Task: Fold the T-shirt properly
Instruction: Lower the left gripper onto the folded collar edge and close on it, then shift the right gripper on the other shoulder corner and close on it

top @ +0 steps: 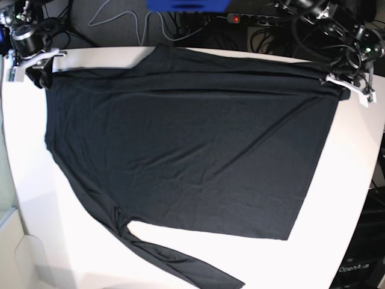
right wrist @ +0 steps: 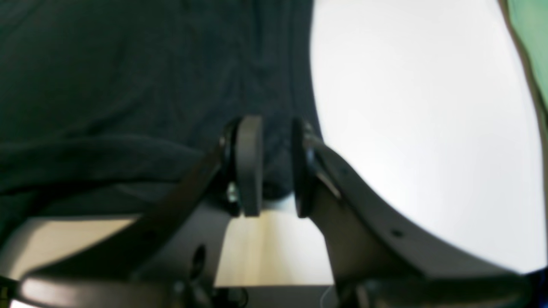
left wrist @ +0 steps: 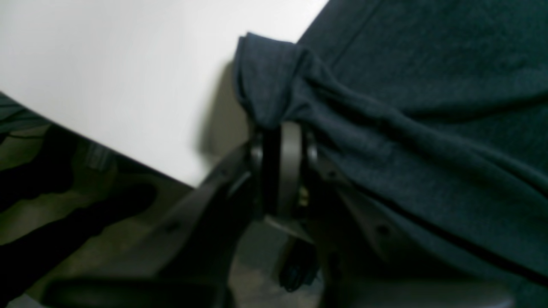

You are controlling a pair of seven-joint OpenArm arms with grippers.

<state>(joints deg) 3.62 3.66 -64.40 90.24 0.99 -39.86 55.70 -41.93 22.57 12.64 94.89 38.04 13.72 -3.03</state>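
Note:
The black T-shirt (top: 192,150) lies spread wide over the white table (top: 361,180), with one long sleeve (top: 180,265) trailing toward the front edge. My right gripper (top: 43,78) is at the shirt's far left corner. In the right wrist view its fingers (right wrist: 249,162) are still part open by the edge of the T-shirt (right wrist: 128,85). My left gripper (top: 344,89) is at the far right corner. In the left wrist view this gripper (left wrist: 283,128) is shut on a bunched corner of the T-shirt (left wrist: 428,107), lifted slightly off the table (left wrist: 107,64).
Cables and a power strip (top: 240,18) lie behind the table's far edge. A dark box (top: 364,265) stands at the lower right. The table edge (left wrist: 141,164) runs close to my left gripper. Bare white table (right wrist: 406,107) lies beside my right gripper.

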